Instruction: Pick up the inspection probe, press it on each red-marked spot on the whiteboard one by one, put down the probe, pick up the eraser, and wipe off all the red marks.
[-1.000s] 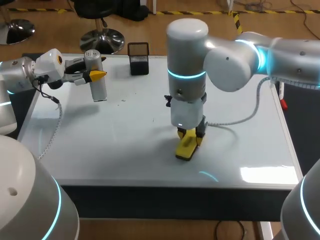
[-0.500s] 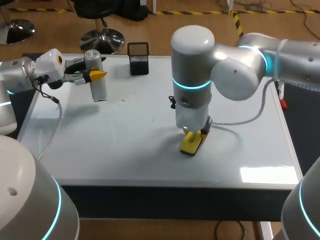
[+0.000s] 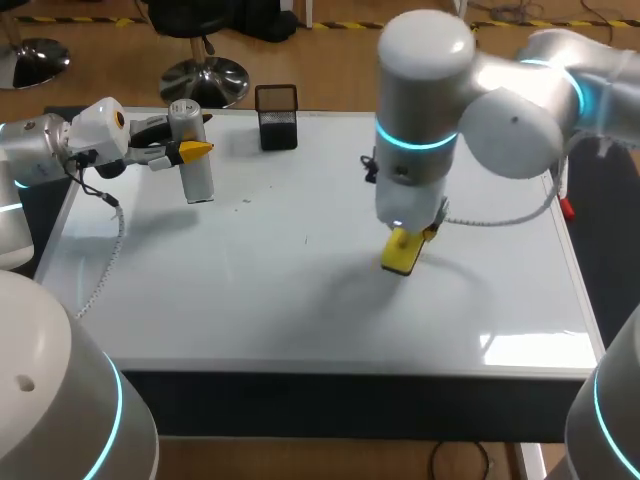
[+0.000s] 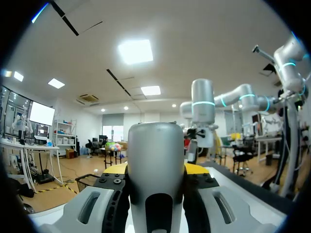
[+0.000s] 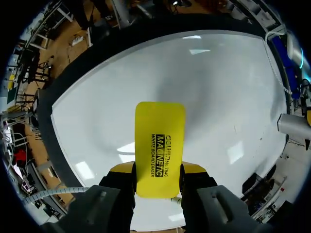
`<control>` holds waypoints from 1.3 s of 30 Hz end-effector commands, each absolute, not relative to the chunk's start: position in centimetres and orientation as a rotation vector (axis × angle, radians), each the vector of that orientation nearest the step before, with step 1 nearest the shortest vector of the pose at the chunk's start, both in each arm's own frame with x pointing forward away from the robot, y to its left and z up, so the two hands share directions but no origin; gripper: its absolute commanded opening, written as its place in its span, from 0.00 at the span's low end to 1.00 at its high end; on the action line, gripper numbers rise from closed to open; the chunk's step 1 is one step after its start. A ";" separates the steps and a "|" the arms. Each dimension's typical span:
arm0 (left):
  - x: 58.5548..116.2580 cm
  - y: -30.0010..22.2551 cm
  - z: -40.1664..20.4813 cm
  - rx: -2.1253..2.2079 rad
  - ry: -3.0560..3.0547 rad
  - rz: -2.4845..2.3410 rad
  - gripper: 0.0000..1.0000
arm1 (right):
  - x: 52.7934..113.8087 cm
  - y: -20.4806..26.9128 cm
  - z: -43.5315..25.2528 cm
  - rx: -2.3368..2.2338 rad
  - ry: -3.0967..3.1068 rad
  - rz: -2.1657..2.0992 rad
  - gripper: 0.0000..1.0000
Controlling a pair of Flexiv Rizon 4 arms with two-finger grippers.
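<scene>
Holding what, in each hand?
Your right hand [image 5: 158, 177] is closed on the yellow eraser [image 5: 159, 145]. Its fingers pinch the two long edges near one end, so most of the eraser sticks out ahead toward the whiteboard [image 3: 250, 290]. That grip probably leaves the far end free for wiping.
And the probe?
Your left hand [image 4: 155, 168] is clamped around the grey inspection probe [image 3: 198, 178]. It is upright at the board's far left corner, near the black mesh cup [image 3: 277, 117] and well apart from the eraser. It looks parked clear of your wiping arm, though not set down.
Any marks left?
You'd find no red marks in the head view, and I cannot tell whether the eraser touches the board.
</scene>
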State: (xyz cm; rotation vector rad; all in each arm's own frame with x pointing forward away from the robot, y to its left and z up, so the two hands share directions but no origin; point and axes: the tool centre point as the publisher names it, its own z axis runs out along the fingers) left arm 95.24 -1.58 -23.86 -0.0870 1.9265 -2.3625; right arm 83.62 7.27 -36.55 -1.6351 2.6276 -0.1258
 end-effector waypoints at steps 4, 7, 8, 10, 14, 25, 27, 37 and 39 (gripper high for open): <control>95.2 -1.6 -23.7 -0.087 1.925 -2.361 0.00 | 87.5 2.9 -36.8 -1.631 2.587 0.015 0.00; 95.2 -1.6 -23.7 -0.087 1.925 -2.361 0.00 | 89.5 1.5 -36.9 -1.641 2.596 0.006 0.00; 95.2 -1.6 -23.7 -0.087 1.925 -2.361 0.00 | 90.1 1.1 -36.8 -1.652 2.602 -0.016 0.00; 95.2 -1.6 -23.7 -0.087 1.925 -2.361 0.00 | 91.5 0.5 -36.6 -1.663 2.597 -0.016 0.00; 95.2 -1.6 -23.7 -0.087 1.925 -2.361 0.00 | 94.3 -0.4 -36.2 -1.712 2.574 -0.013 0.00; 95.2 -1.6 -23.7 -0.087 1.925 -2.361 0.00 | 102.2 -1.1 -35.4 -1.861 2.490 0.014 0.00; 95.2 -1.6 -23.7 -0.087 1.925 -2.361 0.00 | 103.7 -0.8 -35.4 -1.877 2.476 0.030 0.00; 95.2 -1.6 -23.7 -0.087 1.925 -2.361 0.00 | 109.8 2.7 -34.5 -2.031 2.349 0.063 0.00; 95.2 -1.6 -23.7 -0.087 1.925 -2.361 0.00 | 110.8 3.5 -34.4 -2.051 2.323 0.083 0.00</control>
